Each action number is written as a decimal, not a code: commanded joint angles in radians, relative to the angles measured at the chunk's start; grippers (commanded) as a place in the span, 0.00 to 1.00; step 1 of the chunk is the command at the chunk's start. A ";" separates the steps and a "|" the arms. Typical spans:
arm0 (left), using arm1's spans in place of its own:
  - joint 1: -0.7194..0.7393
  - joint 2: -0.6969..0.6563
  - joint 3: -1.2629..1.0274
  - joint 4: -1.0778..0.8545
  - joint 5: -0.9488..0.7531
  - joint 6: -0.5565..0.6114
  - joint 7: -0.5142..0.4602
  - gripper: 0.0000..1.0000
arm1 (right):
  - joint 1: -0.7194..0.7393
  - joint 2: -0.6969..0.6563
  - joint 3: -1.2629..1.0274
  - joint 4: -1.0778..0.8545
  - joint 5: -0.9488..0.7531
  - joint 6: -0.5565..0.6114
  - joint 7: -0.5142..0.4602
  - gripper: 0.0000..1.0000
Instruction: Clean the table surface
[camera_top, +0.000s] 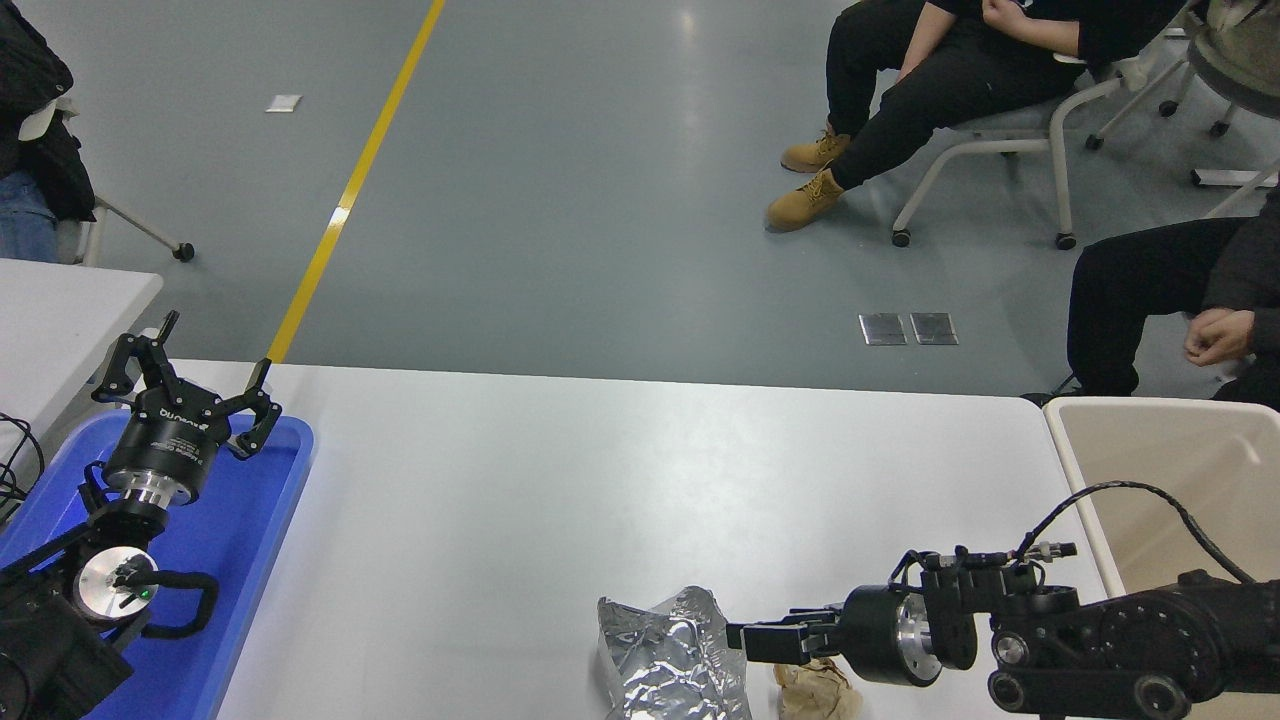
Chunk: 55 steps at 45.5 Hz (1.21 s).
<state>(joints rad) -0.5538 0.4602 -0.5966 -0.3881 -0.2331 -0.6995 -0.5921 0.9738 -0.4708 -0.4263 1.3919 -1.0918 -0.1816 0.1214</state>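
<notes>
Right gripper (738, 637) hangs low at the table surface (560, 480) near edge, its finger state unclear, over foil bag (672, 668) and paper wad (808, 690), probably litter. Left gripper (190, 385), fingers spread, sits over the blue tray (270, 520).

The left arm is parked at the lower left, its wrist angled upward and away from the camera. The left gripper (190, 385) is held with its fingers (262, 415) spread wide apart. The right arm is brought in low from the right edge and laid nearly horizontal, pointing toward the left. Its silver wrist ring is seen side-on. The right gripper (745, 637) is presented edge-on, so the spacing of its fingers cannot be made out.
</notes>
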 joint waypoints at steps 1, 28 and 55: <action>0.000 0.000 0.000 0.000 0.000 0.000 0.000 1.00 | -0.043 0.047 -0.002 -0.045 -0.003 -0.004 0.000 0.94; 0.000 0.000 0.000 0.000 0.000 0.000 0.000 1.00 | -0.079 0.141 -0.002 -0.100 -0.005 -0.021 -0.002 0.80; 0.000 0.000 0.000 0.000 0.001 0.000 0.000 1.00 | -0.047 0.140 -0.022 -0.099 -0.026 -0.004 -0.002 0.00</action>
<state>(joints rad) -0.5538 0.4602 -0.5966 -0.3881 -0.2331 -0.6995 -0.5921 0.9094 -0.3243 -0.4406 1.2855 -1.1225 -0.1968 0.1202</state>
